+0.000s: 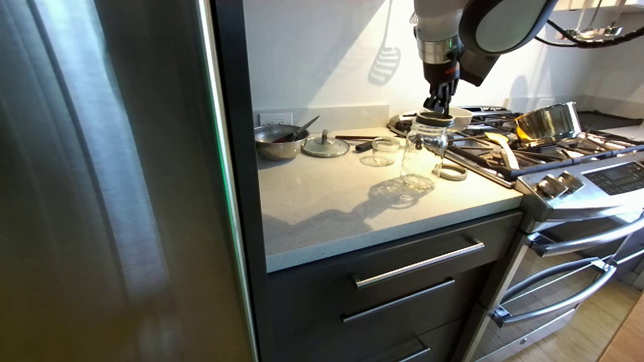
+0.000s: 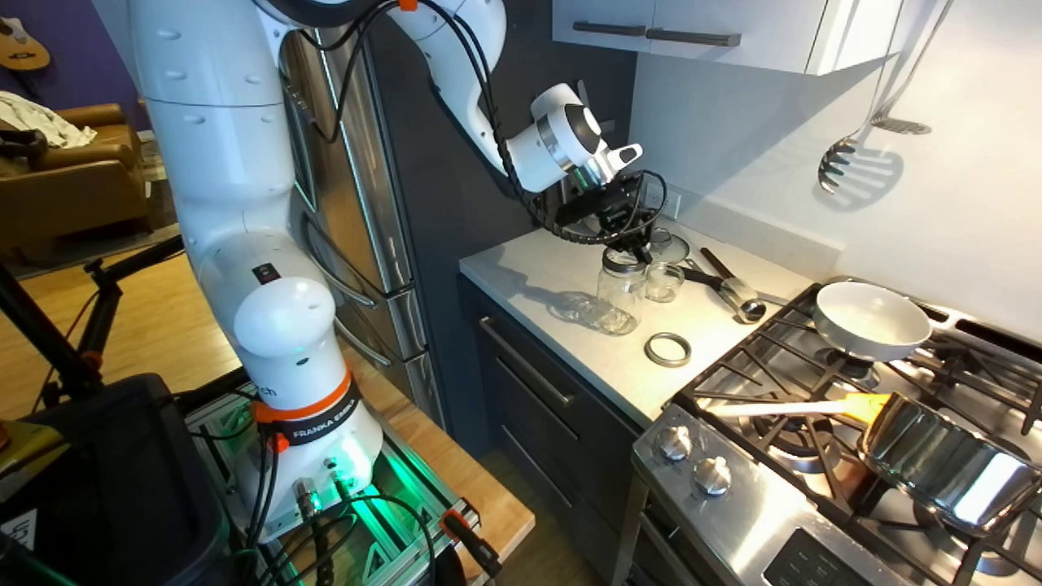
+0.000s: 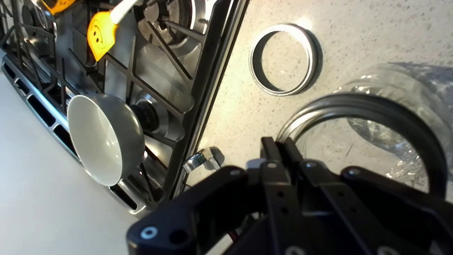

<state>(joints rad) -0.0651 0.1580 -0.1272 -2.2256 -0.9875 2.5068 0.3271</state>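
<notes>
My gripper (image 1: 440, 106) points down at the mouth of a tall clear glass jar (image 1: 421, 153) with a dark metal rim. It also shows in an exterior view (image 2: 641, 247). In the wrist view its fingertips (image 3: 280, 143) are close together with the jar's rim (image 3: 385, 102) pinched between them, one finger inside the mouth and one outside. The jar is upright over the counter; whether its base touches the counter is hard to tell. A loose silver ring (image 3: 283, 59) lies flat beside it. A small glass jar (image 2: 663, 282) stands close to the tall one.
A glass pot lid (image 1: 326, 146) and a metal bowl (image 1: 279, 149) sit farther back. A metal spoon (image 2: 750, 309) and dark-handled utensils lie near the wall. The gas stove (image 2: 765, 423) holds a white bowl (image 2: 871, 325), a tilted steel pot (image 2: 948, 460) and a yellow-headed spatula (image 2: 781, 408).
</notes>
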